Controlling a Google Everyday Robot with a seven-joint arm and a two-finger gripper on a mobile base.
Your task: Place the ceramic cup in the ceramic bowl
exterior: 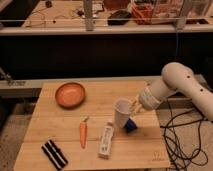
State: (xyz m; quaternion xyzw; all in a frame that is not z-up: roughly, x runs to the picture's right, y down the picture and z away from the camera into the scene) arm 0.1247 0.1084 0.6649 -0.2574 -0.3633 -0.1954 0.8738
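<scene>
The white ceramic cup (121, 113) is tilted with its open mouth up, over the right part of the wooden table. My gripper (133, 107) is at the cup's right side, shut on its rim, and holds it off the table. The orange-terracotta ceramic bowl (70, 94) sits upright on the table's far left, well to the left of the cup and apart from it.
A carrot (83, 134) and a flat white printed tube (106, 141) lie in front of the cup. A small blue object (130, 126) lies just below the cup. A black ridged object (54, 154) lies at the front left. Cables (175, 142) lie beyond the table's right edge.
</scene>
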